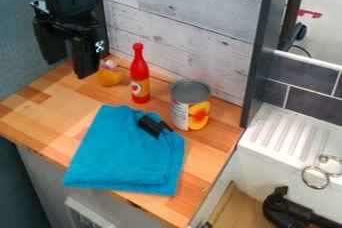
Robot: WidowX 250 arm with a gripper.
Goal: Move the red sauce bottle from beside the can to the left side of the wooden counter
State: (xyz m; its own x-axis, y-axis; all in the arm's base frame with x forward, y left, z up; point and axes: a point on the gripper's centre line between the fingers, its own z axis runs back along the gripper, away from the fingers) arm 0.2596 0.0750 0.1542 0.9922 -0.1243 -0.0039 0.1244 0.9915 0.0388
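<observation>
Hanging at upper left: one gripper (pixel 66 69), jaws parted, nothing between them, near one orange toy (pixel 109 76) at the counter's (pixel 40 109) back left. Towel (pixel 123 154): one, blue, folded, overhanging the front edge; wood shows to its left. Bottle (pixel 139 78): one, red, upright, between toy and can (pixel 190 107). Can: one, upright, grey top, near the right edge; contents cannot be told. Black item (pixel 153 126): one, on the towel. Rings (pixel 315 177): two, at right.
</observation>
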